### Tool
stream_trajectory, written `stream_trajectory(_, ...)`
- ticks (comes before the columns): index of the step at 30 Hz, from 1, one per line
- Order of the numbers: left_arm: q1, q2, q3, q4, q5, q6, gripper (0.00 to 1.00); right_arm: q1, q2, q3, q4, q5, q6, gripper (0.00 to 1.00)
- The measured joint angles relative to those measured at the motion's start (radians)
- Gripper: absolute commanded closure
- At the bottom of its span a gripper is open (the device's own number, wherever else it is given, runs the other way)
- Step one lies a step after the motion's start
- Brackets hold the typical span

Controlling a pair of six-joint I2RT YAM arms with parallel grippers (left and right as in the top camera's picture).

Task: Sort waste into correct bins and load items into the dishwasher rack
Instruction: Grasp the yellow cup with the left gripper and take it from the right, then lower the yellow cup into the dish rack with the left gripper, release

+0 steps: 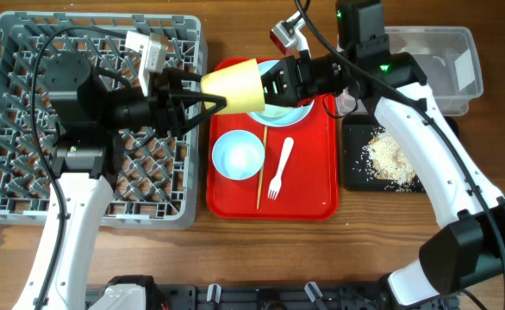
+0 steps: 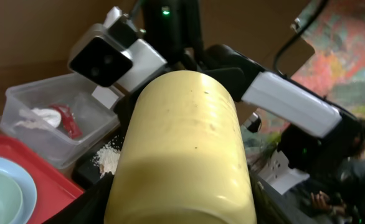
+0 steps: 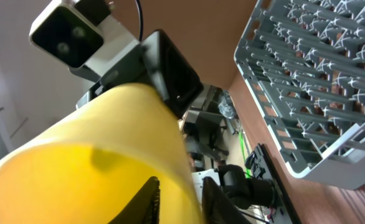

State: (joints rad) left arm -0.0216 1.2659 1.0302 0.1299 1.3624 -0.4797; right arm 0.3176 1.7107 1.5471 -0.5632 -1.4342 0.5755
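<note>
Crumbs [image 1: 389, 155], tissue [image 2: 36, 117] and wrapper [image 2: 67, 121] are binned, the rack [image 1: 149, 217] is not yet loaded; the yellow cup [image 1: 233, 86] is gripped by the right fingers [image 3: 150, 198] above the red tray's [image 1: 313, 185] edge, between left fingers [image 1: 182, 89] whose closure cannot be told.

2 arms, same build. Left arm [image 1: 67, 224] and right arm [image 1: 433, 159]: long white shells, black joint blocks, small green lights [image 1: 383, 67]. Black cables [image 1: 35, 53] loop along both. Each wrist carries a white camera box [image 2: 104, 57] with a dark 2-lens face. Left gripper [image 1: 216, 103] and right gripper [image 1: 268, 84]: black.
</note>
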Motion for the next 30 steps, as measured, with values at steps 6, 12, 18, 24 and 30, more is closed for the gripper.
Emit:
stream_trajectory(6,-0.004,-0.001,0.008,-0.303,-0.195,0.101,0.65,0.001,0.000,0.002,-0.202,0.303,-0.015,0.67)
stream_trajectory(12,0.059,-0.004,0.008,-0.585,-0.492,0.184,0.71,-0.013,0.000,0.002,-0.357,0.717,-0.076,0.66)
stream_trajectory(18,0.165,-0.092,0.074,-1.071,-0.899,0.204,0.82,-0.141,-0.129,0.002,-0.618,1.043,-0.205,0.64)
stream_trajectory(24,0.179,-0.087,0.151,-1.367,-1.299,0.206,0.80,-0.203,-0.219,0.002,-0.716,1.175,-0.287,0.58)
stream_trajectory(30,0.179,0.056,0.152,-1.373,-1.339,0.206,0.60,-0.203,-0.219,0.002,-0.721,1.185,-0.294,0.58)
